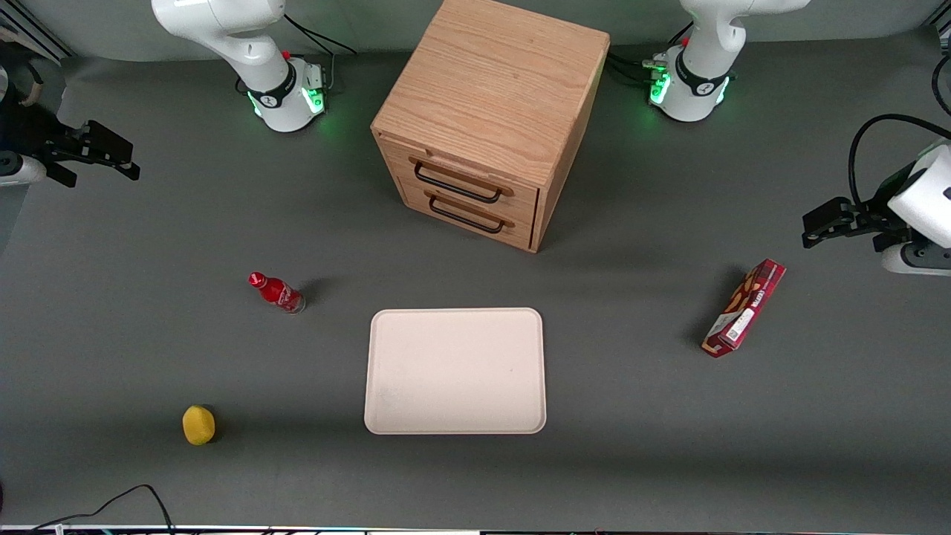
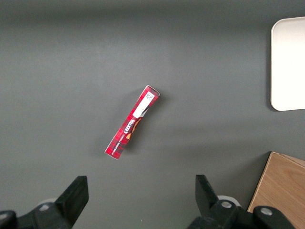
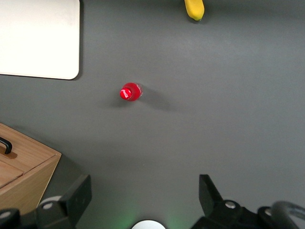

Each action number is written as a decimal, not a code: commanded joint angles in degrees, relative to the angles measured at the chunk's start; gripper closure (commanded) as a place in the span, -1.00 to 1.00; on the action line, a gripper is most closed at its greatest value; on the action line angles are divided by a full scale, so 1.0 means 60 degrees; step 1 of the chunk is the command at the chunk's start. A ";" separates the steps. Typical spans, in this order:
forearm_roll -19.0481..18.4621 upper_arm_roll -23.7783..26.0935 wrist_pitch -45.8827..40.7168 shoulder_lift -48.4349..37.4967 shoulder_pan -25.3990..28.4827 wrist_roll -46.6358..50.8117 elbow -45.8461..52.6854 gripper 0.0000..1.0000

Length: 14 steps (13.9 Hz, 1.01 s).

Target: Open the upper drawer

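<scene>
Drawers, upper drawer [image 1: 471, 180] included, sit shut in the cabinet [image 1: 490, 104]; gripper [image 1: 111, 157] hangs spread, well apart.

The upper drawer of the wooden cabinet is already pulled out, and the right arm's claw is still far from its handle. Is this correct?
Not quite. The upper drawer is shut, flush with the cabinet front like the bottom drawer, as the front view shows. The rest holds: the claw is open and hangs over the table at the working arm's end, far from the black handle.
</scene>
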 commanded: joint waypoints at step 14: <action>0.3030 0.2486 -0.0741 0.2005 0.0169 -0.4442 0.0558 -1.00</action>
